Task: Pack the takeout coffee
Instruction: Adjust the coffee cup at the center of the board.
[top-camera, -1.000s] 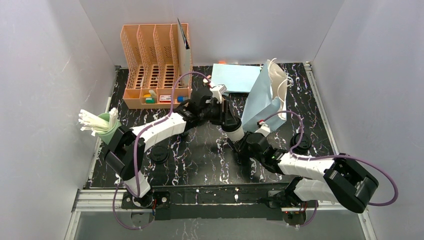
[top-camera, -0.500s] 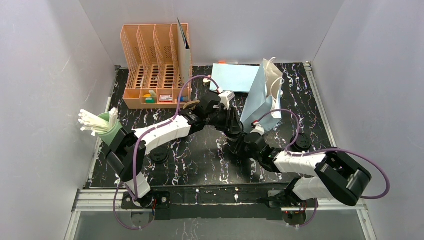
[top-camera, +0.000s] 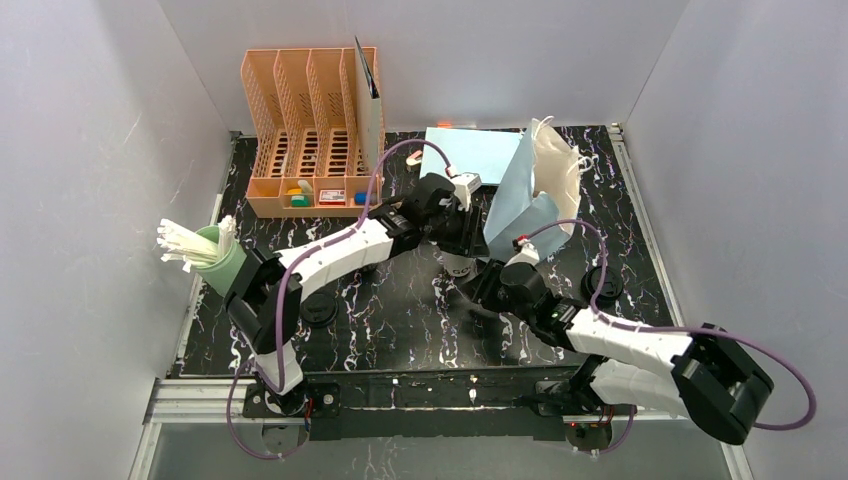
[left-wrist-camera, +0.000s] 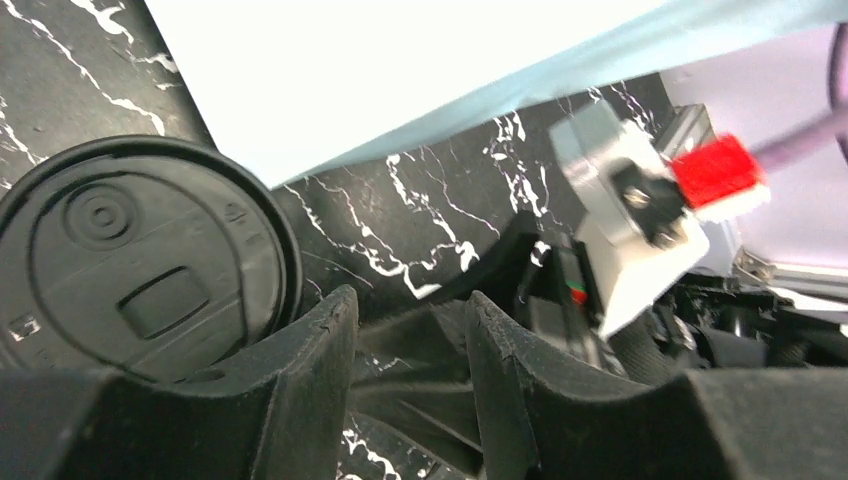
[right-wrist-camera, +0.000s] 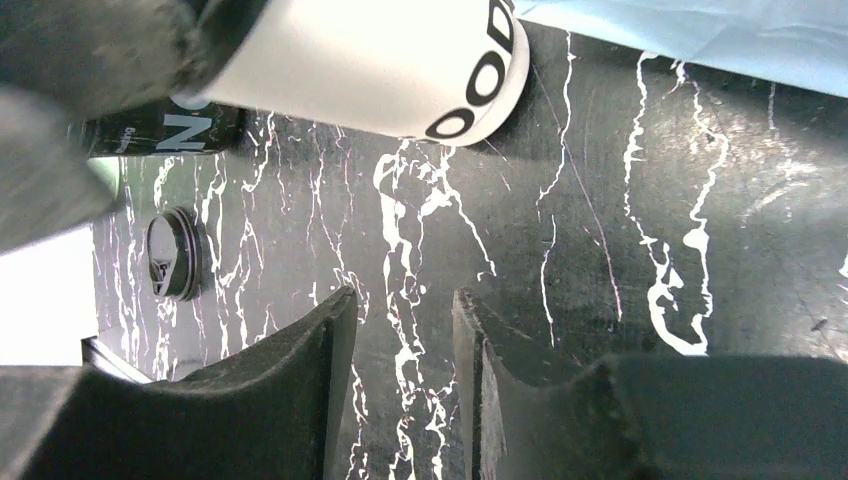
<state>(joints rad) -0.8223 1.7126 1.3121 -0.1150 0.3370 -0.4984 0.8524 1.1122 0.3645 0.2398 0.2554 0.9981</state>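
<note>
I judge the packing barely begun: I see no cup inside the light-blue paper bag (top-camera: 520, 200), though I can't see down to its bottom. The bag stands tilted at about 1 o'clock on the counter (top-camera: 400, 330), its mouth gaping and white inside.

The white cup (right-wrist-camera: 380, 60) sits on the counter near the middle, just beside the foot of the bag, with its black lid (left-wrist-camera: 140, 260) on. The left fingers (left-wrist-camera: 300, 400) stand parted with nothing between them. The cup is outside them, hard against the outer side of one finger, so I'm not holding it. The right fingers (right-wrist-camera: 290, 400) are also apart and empty, with bare counter showing through the gap and the cup just beyond their tips.

Two more black lids lie well apart, one at 8 o'clock (top-camera: 320, 308) and one at 4 o'clock (top-camera: 603, 285). From above I can't tell whether cups stand under them.

What's left, as I read it, is nearly everything: taking a grip on the middle cup, getting it into the bag, then fetching the outlying ones.
</note>
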